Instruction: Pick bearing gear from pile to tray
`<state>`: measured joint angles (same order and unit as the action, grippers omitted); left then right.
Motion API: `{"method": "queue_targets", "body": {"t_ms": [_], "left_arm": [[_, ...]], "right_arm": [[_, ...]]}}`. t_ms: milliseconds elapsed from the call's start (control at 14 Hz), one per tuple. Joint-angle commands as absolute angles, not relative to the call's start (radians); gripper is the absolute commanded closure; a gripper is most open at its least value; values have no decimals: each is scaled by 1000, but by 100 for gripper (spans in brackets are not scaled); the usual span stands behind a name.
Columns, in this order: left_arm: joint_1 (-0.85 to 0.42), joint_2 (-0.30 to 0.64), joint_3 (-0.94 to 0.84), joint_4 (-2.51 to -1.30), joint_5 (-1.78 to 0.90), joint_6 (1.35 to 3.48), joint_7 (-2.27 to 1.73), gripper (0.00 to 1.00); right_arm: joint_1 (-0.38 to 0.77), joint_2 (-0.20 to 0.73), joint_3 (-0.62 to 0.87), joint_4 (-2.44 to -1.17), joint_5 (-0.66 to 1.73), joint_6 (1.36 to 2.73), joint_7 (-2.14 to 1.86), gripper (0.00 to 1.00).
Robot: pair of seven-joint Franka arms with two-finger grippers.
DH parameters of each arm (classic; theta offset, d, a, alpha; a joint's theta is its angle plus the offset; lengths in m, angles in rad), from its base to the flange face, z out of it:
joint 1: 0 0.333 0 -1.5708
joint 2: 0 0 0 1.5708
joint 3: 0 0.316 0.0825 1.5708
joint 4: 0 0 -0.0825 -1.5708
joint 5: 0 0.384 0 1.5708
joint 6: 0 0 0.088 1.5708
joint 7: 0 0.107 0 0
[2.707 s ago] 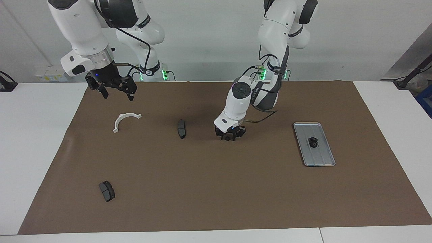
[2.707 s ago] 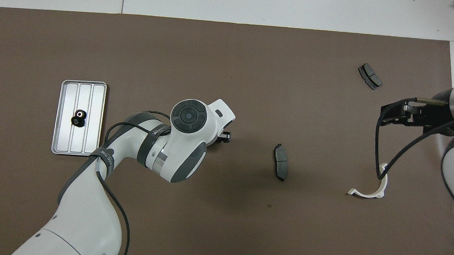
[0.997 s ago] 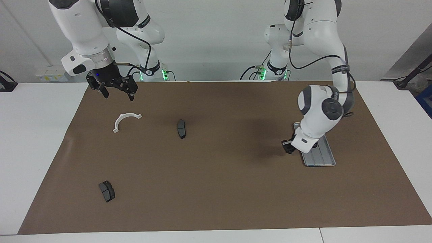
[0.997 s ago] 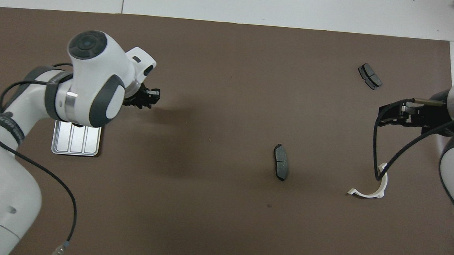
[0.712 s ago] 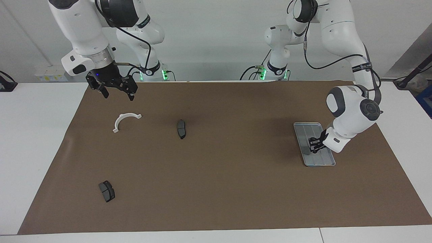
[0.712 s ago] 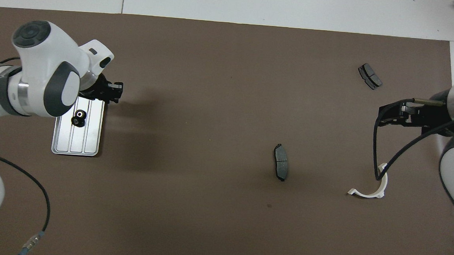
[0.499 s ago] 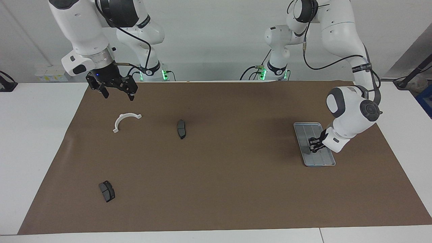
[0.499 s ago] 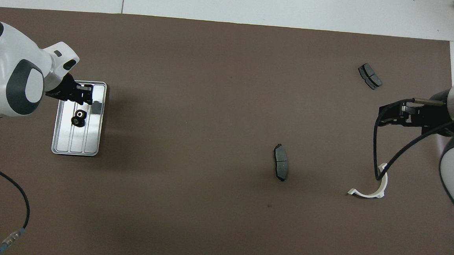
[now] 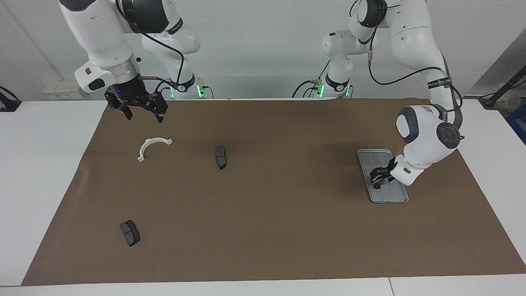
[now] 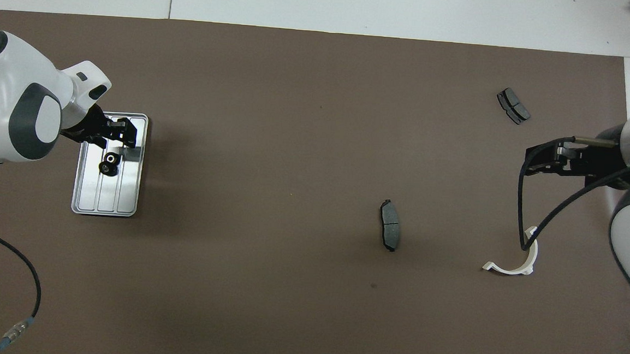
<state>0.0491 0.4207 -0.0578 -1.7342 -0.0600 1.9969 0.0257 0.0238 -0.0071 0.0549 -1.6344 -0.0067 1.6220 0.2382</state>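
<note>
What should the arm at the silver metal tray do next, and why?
Probably close the left gripper down at the small flat silver-grey metal tray. It hangs low over the tray, where a small black round gear lies beside it. Whether it holds another gear is unclear, so staying low seems safest.

Left hand (image 9: 376,176) low, tilted, fingers parted; right hand (image 9: 141,112) raised, open, waiting.

A gear (image 10: 109,164) is lying in the tray (image 10: 90,206) toward the left arm's end of the tabletop (image 9: 263,230). Toward the right arm's end, the bracket (image 9: 150,147) is sitting nearer the robots than one brake pad (image 9: 130,232).
</note>
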Motion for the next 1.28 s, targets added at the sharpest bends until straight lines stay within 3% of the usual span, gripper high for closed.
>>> {"method": "queue_targets", "body": {"t_ms": [0,142,285,784,1211], "left_arm": [[52,376,-54,-1790,-52,1957,35,78],[55,359,-52,-1825,-52,1959,35,96],[58,345,-51,-1854,-52,1959,37,99],[130,316,-51,-1905,-28,1941,90,99],[132,321,-51,-1786,-15,1907,115,95]], "right_arm": [[15,-21,57,-1640,12,1611,210,0],[15,-21,57,-1640,12,1611,210,0],[15,-21,57,-1640,12,1611,210,0],[15,-21,57,-1640,12,1611,210,0],[15,-21,57,-1640,12,1611,210,0]]}}
